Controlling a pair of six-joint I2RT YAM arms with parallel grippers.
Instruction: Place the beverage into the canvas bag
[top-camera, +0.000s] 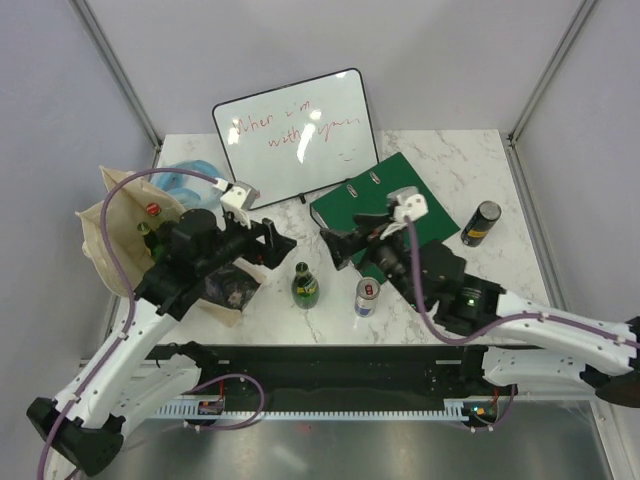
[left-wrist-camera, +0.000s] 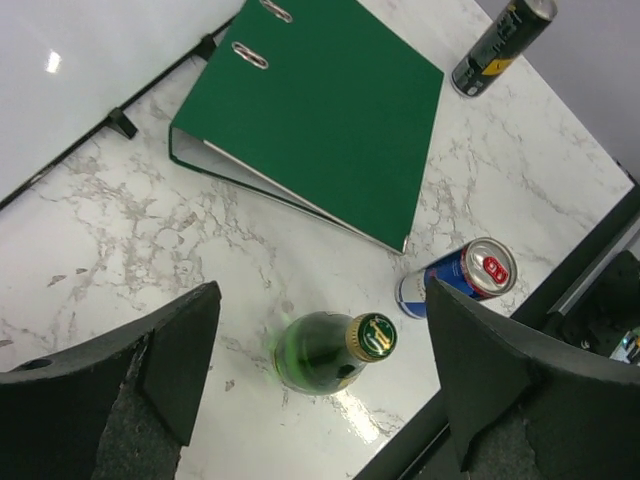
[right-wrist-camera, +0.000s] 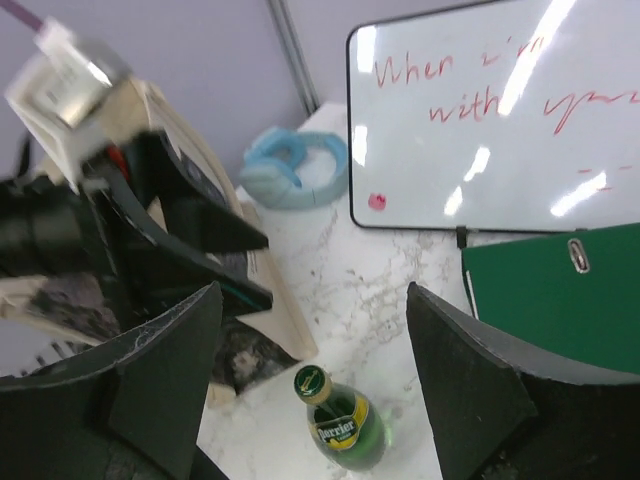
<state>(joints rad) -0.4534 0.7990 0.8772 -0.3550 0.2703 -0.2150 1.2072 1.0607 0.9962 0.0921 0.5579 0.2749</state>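
The left gripper (left-wrist-camera: 322, 305) has its jaws wide apart and empty, and the right gripper (right-wrist-camera: 315, 305) is open too. The small green glass bottle (left-wrist-camera: 322, 352) stands upright between them, to the right of the beige canvas bag (top-camera: 100, 225). I judge that an off-centre closing finger could tip the bottle onto the blue-and-silver can (left-wrist-camera: 462, 280) nearby.

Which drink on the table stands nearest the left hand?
The gold-capped green glass bottle; the blue-and-silver can stands further right, the black can beyond the green binder.

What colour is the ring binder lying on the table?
The binder is dark green; the left wrist view shows it best.
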